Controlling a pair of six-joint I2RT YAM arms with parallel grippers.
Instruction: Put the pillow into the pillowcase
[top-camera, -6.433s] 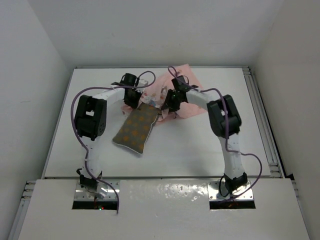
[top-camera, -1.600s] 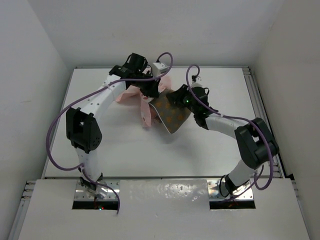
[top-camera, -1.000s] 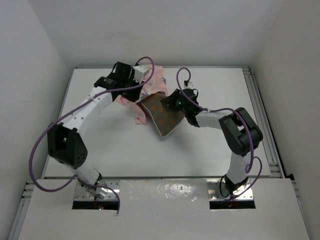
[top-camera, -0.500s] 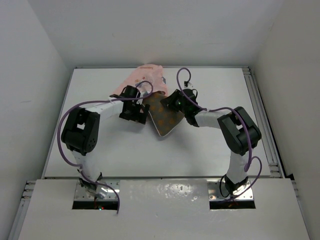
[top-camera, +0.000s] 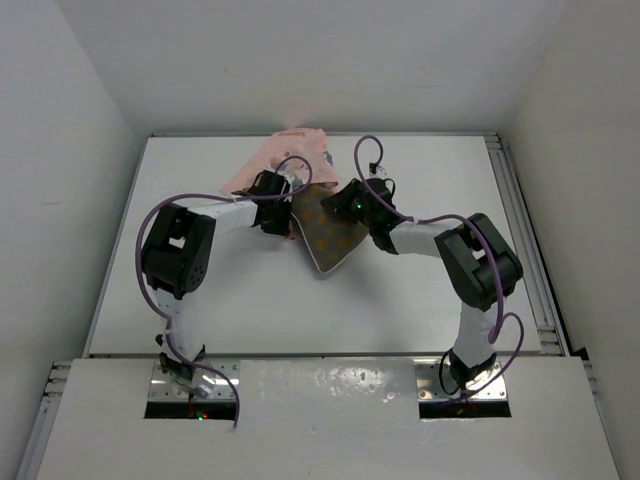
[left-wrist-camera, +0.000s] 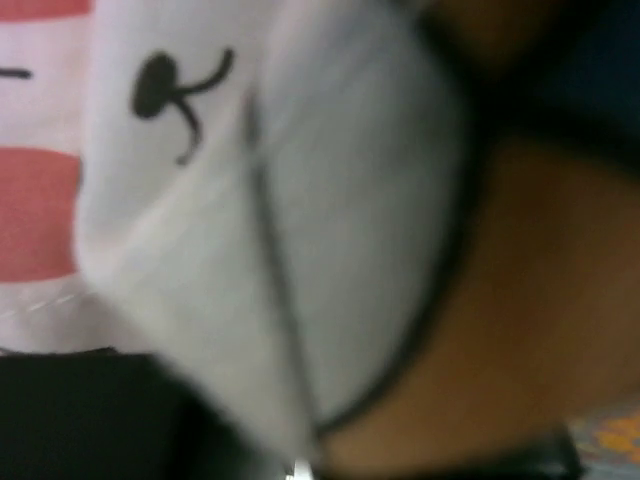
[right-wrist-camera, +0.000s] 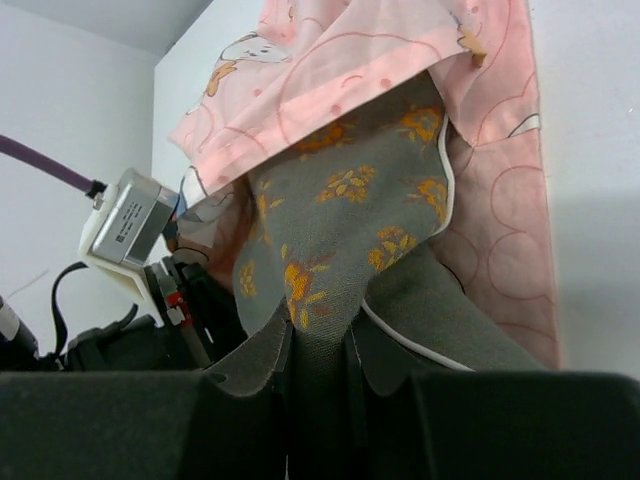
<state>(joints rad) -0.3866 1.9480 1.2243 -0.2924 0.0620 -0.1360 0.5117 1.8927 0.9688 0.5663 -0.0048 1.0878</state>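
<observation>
The dark brown pillow (top-camera: 325, 240) with orange motifs lies tilted mid-table, its far end under the pink bunny-print pillowcase (top-camera: 285, 160). My right gripper (top-camera: 338, 205) is shut on a bunched edge of the pillow (right-wrist-camera: 350, 200), which fills the gap between its fingers (right-wrist-camera: 320, 350). The pillowcase (right-wrist-camera: 350, 60) drapes over the pillow's far end. My left gripper (top-camera: 285, 208) sits at the pillow's left edge, shut on pillowcase cloth. The left wrist view is a blurred close-up of pillowcase (left-wrist-camera: 300, 180) folds running down to the jaws.
The white table (top-camera: 200, 290) has a metal rail (top-camera: 525, 240) along its right edge and white walls on three sides. Purple cables loop above both arms. The left wrist's camera housing (right-wrist-camera: 125, 230) sits close to the pillow's left side.
The left arm dropped the lifted pillowcase at the back, came down beside the pillow with jaws wide, then closed on the pillowcase edge. The right gripper closed on the pillow and rose.
</observation>
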